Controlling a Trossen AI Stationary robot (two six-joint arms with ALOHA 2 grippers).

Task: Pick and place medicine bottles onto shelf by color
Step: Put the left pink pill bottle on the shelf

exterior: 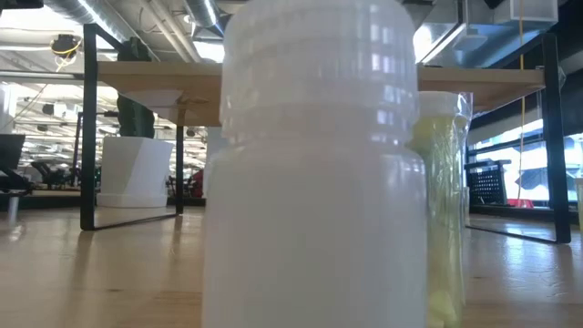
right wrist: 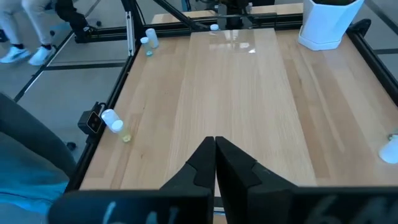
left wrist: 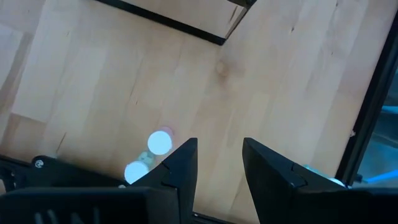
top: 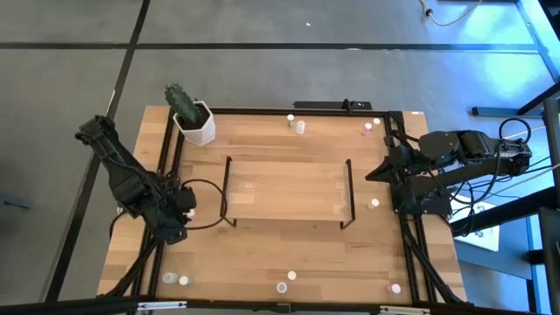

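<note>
Small medicine bottles stand scattered near the table's edges: two at the far edge point(top: 296, 123), two at the far right point(top: 372, 126), one right of the shelf point(top: 374, 203), and several along the near edge point(top: 286, 281). The light-wood shelf point(top: 289, 192) stands mid-table. My left gripper point(left wrist: 219, 168) hangs open over the bare tabletop at the left, pointing down. In its wrist view a pink bottle point(left wrist: 160, 142) and a pale green one point(left wrist: 137, 171) stand upright just beside one finger. My right gripper point(right wrist: 215, 149) waits shut above the table's right edge.
A white hexagonal pot with a cactus point(top: 194, 121) stands at the far left corner. Black frame rails point(top: 166, 157) run along the table's sides. In the low view a white bottle point(exterior: 314, 164) and a yellow one point(exterior: 442, 200) stand close before the camera.
</note>
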